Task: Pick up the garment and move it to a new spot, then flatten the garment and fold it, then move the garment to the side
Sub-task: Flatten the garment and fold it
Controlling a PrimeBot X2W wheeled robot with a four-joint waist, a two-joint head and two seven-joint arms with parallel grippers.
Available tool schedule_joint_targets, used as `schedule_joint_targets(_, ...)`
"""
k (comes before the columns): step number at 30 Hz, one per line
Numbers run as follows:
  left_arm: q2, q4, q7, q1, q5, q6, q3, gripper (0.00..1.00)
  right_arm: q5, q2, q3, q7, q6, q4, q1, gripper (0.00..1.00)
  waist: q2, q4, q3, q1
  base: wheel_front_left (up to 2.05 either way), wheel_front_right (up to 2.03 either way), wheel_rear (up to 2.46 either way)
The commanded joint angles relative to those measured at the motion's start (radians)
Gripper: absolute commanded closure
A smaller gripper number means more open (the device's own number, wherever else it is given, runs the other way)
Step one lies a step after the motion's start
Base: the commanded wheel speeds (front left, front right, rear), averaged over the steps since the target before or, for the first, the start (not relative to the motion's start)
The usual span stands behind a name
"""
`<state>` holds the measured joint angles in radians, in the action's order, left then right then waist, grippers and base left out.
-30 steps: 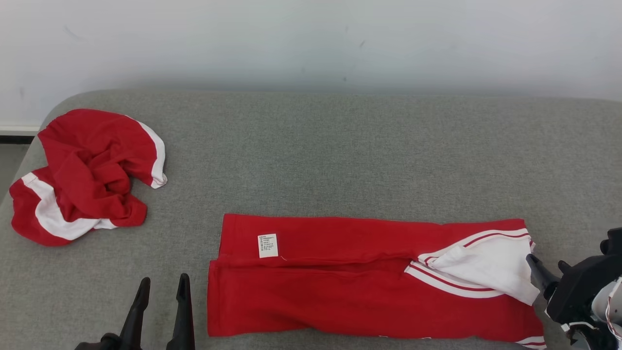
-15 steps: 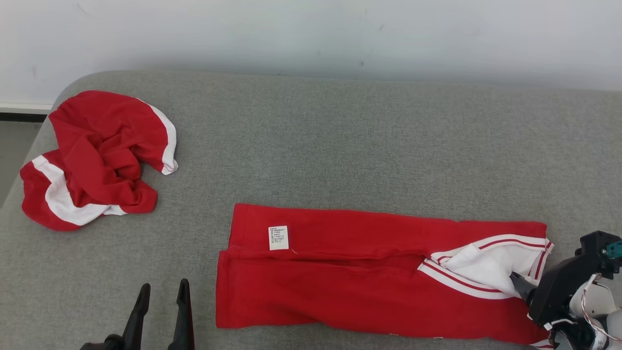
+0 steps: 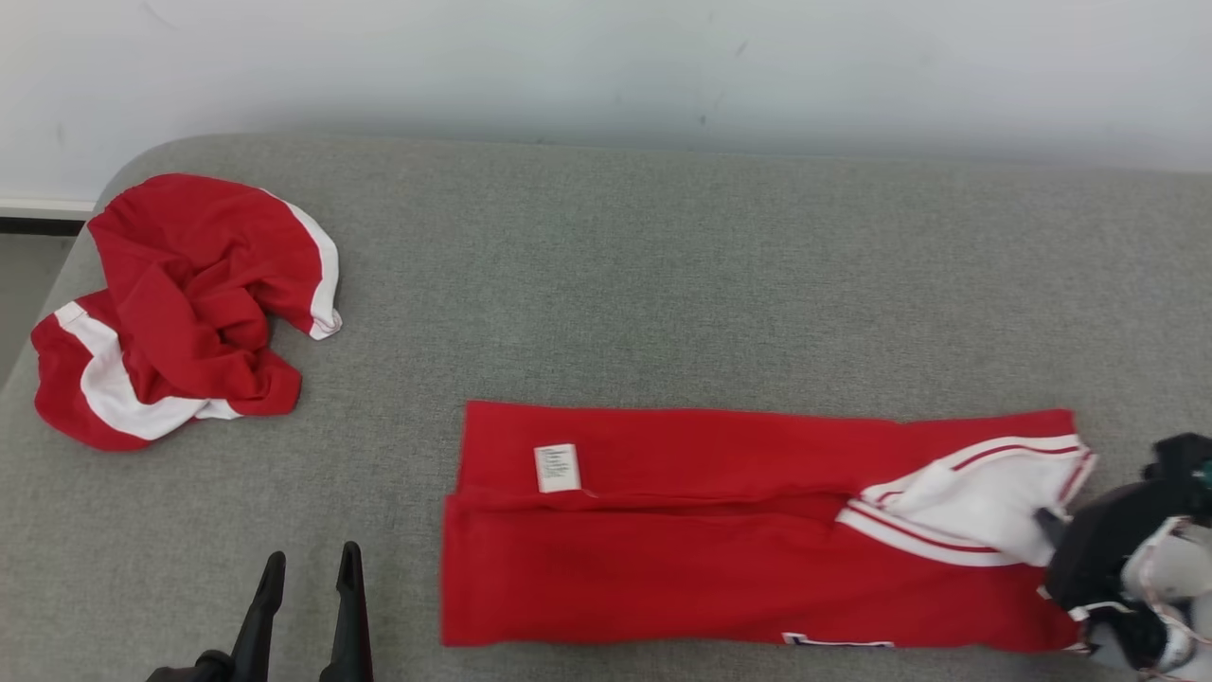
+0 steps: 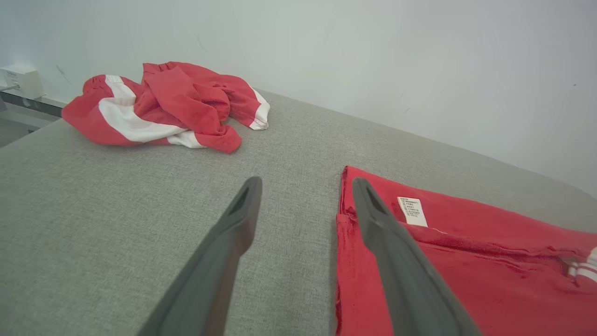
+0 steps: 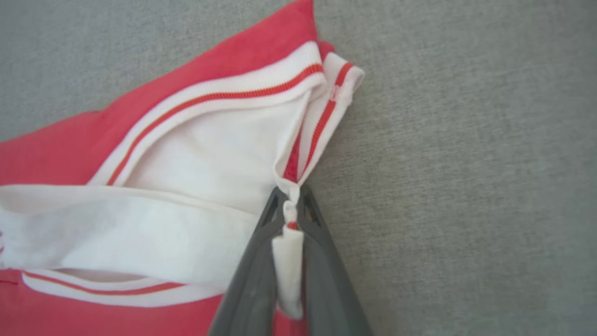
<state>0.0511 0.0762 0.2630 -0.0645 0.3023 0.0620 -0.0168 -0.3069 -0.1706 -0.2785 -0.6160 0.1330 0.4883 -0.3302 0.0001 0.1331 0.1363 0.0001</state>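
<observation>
The garment point(image 3: 663, 540) is red with white, red-striped trim and a small white label. It lies flat in a long folded band across the near part of the grey padded surface point(image 3: 663, 284). My right gripper point(image 3: 1046, 519) sits at its right end, shut on the white trim. In the right wrist view, that gripper point(image 5: 290, 196) pinches a bunched strip of the striped edge of the garment point(image 5: 210, 158) between its fingers. My left gripper point(image 3: 312, 564) stands open just left of the garment's left end; in its own view, it point(image 4: 306, 184) holds nothing beside the garment point(image 4: 466, 261).
A second red and white garment point(image 3: 170, 303) lies crumpled at the far left corner of the surface, also seen as the crumpled garment point(image 4: 163, 102) in the left wrist view. A pale wall point(image 3: 606, 66) runs behind. The surface's left edge drops to the floor point(image 3: 19, 284).
My right gripper has closed on the white striped trim at the garment's right end. The garment has shifted slightly right. The head camera moved; the left gripper stays open in place.
</observation>
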Motion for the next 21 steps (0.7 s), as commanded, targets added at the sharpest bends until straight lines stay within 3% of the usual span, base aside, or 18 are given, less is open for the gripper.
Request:
schedule_joint_targets(1,-0.001,-0.005,0.002,0.005,0.004,-0.003,0.003,0.0,0.013,-0.03,-0.034,0.018,-0.004,-0.005,-0.002,1.0,-0.0001,-0.007,-0.005,-0.0001,0.0,0.0,0.0)
schedule_joint_targets(14,-0.001,-0.004,0.002,-0.025,0.007,-0.011,-0.013,0.0,0.065,-0.127,-0.219,0.035,-0.004,-0.118,0.085,1.0,-0.0001,-0.046,-0.046,-0.0001,0.0,0.0,0.0)
schedule_joint_targets(21,-0.001,0.002,0.002,-0.046,0.012,-0.017,-0.014,0.0,0.083,-0.13,-0.209,-0.024,-0.004,-0.224,0.167,1.0,-0.0001,-0.066,-0.075,-0.0001,0.0,0.0,0.0)
